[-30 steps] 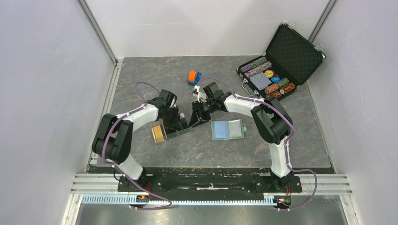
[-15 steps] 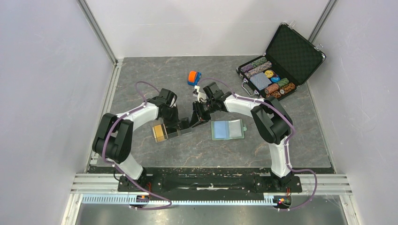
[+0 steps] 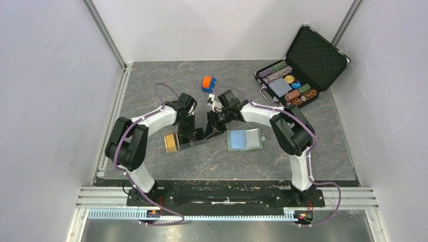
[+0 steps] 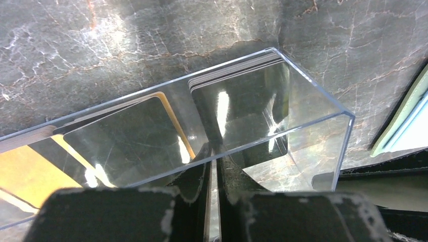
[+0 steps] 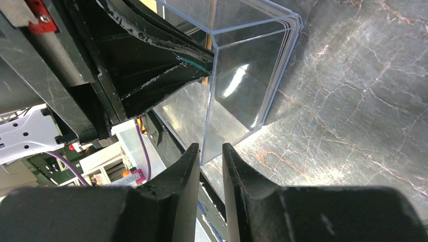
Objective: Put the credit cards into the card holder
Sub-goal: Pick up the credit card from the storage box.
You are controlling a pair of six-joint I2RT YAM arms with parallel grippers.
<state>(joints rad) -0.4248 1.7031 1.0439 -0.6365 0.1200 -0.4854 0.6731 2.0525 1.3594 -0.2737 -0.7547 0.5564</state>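
The clear tray [image 3: 182, 143] lies left of centre with orange-gold credit cards [image 3: 170, 143] in its left end. In the left wrist view a stack of black cards [image 4: 237, 101] stands in the tray's right end and an orange-gold card [image 4: 25, 171] in its left. My left gripper [image 3: 194, 133] is shut on the tray's long wall [image 4: 213, 166]. My right gripper [image 3: 211, 127] is closed on the corner of the tray's end wall [image 5: 211, 151]. The card holder [image 3: 245, 139] lies open, pale blue side up, right of both grippers; its green edge shows in the left wrist view [image 4: 404, 126].
An orange-and-blue toy car [image 3: 209, 83] sits behind the grippers. An open black chip case [image 3: 303, 70] stands at the back right. White walls close the table on the left, back and right.
My left arm has swung its wrist and elbow to the right and farther back, while its gripper stays at the tray. The right arm, tray and card holder have not moved.
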